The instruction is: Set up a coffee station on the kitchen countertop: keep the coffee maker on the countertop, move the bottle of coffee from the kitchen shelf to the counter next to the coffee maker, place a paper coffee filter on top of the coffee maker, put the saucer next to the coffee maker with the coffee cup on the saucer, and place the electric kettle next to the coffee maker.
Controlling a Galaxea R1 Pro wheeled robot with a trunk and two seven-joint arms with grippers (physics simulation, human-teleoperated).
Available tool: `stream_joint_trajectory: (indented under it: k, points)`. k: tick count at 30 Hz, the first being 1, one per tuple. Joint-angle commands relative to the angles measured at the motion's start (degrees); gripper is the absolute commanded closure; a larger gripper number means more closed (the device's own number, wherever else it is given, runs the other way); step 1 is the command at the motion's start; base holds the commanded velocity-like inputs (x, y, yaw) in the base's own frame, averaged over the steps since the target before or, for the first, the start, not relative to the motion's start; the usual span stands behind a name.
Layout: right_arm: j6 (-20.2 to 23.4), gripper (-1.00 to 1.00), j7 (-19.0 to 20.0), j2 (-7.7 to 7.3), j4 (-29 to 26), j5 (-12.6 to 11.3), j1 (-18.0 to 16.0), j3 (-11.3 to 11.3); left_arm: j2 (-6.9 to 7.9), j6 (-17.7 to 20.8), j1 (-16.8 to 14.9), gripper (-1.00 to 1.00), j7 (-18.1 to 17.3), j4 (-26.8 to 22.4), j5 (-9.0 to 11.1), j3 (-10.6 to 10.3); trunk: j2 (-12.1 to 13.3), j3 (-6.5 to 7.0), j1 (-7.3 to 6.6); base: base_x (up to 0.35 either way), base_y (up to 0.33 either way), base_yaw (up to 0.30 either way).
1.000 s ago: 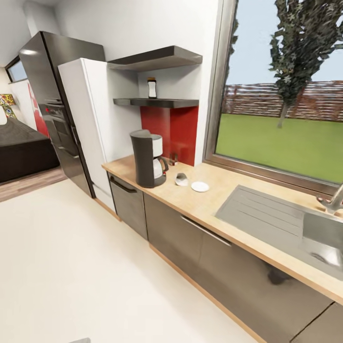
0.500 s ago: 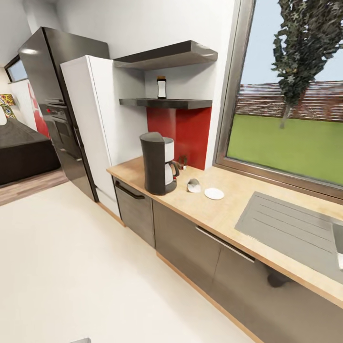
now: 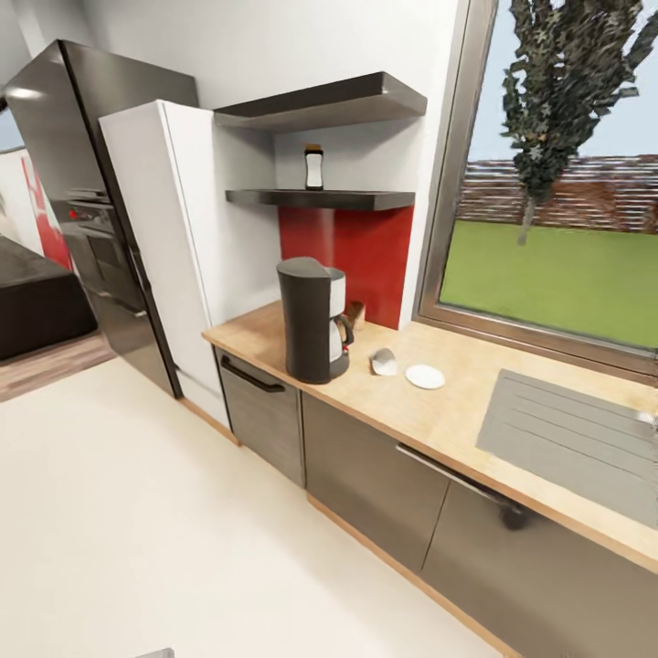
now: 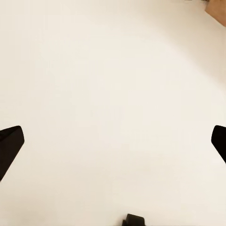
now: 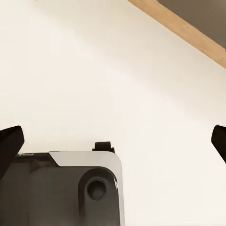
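Fronting kitchen countertop (image 3: 439, 416) edge, open floor (image 3: 137, 512)

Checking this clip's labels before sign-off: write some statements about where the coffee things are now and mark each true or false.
1. The bottle of coffee stands on the lower shelf. True.
2. The cup sits upright on the saucer. False: it lies tipped on the countertop beside the saucer.
3. The coffee maker stands on the countertop. True.
4. The left pincer holds the saucer. False: it is open and empty above the floor.
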Motion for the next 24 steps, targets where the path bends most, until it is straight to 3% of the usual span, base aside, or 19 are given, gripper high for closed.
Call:
stream_joint_trajectory:
  k: [1, 14, 24]
  points:
    - [-0.16, -1.0, -0.02, 0.01, 0.02, 0.16, -0.04, -0.16, 0.02, -0.18, -0.04, -1.0, -0.08, 0.04, 0.52, -0.12, -0.12, -0.12, 0.04, 0.087, 0.334, -0.259]
    - [-0.08, -1.0, 0.03, 0.03, 0.02, 0.11, -0.04, -0.16, 0.02, -0.17, -0.03, -1.0, -0.05, 0.04, 0.49, -0.12, -0.12, -0.28, 0.04, 0.085, 0.335, -0.256]
    - [-0.07, -1.0, 0.0, 0.04, -0.04, 0.08, -0.04, -0.17, 0.02, -0.18, -0.04, -1.0, -0.12, 0.04, 0.35, -0.12, -0.12, -0.36, 0.04, 0.199, 0.282, -0.047]
